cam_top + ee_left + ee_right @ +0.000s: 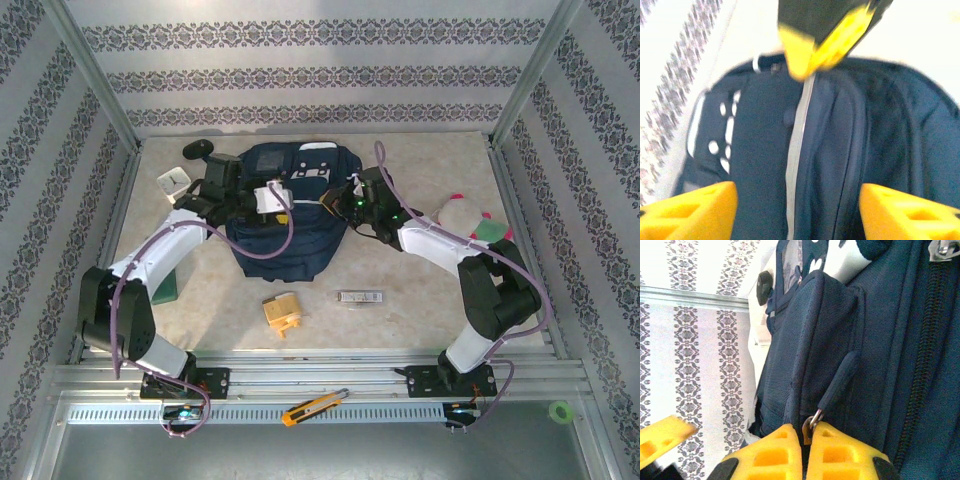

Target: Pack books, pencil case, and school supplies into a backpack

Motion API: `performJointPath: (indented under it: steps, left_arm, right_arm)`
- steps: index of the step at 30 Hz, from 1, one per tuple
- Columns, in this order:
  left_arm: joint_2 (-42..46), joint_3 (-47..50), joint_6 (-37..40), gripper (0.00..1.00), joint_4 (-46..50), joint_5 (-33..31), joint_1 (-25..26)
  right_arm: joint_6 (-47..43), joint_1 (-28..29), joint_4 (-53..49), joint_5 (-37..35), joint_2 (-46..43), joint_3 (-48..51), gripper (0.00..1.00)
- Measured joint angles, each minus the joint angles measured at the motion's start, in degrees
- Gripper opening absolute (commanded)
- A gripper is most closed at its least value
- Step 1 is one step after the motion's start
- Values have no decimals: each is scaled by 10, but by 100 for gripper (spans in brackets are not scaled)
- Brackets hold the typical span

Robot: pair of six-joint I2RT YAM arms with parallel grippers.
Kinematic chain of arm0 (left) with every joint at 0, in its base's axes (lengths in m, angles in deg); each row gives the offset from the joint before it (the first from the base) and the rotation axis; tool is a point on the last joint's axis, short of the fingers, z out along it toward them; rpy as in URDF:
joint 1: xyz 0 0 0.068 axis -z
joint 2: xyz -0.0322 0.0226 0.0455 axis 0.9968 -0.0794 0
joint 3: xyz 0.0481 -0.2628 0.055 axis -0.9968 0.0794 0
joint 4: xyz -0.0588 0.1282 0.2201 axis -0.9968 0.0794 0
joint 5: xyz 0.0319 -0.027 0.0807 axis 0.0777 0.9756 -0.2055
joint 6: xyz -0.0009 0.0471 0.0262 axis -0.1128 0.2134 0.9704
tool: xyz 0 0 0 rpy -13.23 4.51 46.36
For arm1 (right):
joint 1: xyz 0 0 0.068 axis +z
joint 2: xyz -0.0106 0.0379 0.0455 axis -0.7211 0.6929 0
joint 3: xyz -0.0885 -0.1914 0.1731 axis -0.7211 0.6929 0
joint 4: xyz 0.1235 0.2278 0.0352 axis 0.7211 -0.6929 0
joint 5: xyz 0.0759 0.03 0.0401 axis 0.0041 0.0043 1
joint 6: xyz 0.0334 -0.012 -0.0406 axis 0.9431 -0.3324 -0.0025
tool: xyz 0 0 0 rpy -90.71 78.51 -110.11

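Navy backpack [285,230] lies mid-bench [420,320]; the print on its white patches is too small to read. Left gripper [797,210] hovers over the pack's front, jaws released with nothing between them. Right gripper [806,440] has its jaws clenched on the metal ring of a zipper pull [837,382]. Tan-yellow block [281,312] and silver bar [359,297] lie apart on the bench, nearer the arm bases than the pack.

Left hand [797,210] spread wide, right hand [803,440] pinched shut.
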Motion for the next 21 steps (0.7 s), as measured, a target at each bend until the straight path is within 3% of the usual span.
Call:
performJointPath:
  steps: [5,10,12,15,17,19,21]
  left_arm:
    - [-4,-1,-50,78,-51,-40,75]
    - [-67,-30,-72,73,-49,-92,75]
    - [-85,-40,-79,59,-43,-114,75]
    - [-90,-47,-83,18,-23,-113,76]
    - [-90,-50,-83,2,-10,-104,77]
    - [-90,-55,-82,0,-8,-96,75]
    - [-88,-58,-85,0,-5,-78,68]
  right_arm:
    - [2,12,0,-14,0,-8,0]
    - [2,18,0,-21,-1,-9,0]
    - [2,19,-1,-24,-2,-9,0]
    - [1,20,0,-35,-5,-9,0]
    - [0,20,2,-44,-7,-9,0]
    - [-4,20,-1,-51,-11,-9,9]
    - [-21,20,0,-58,-27,2,30]
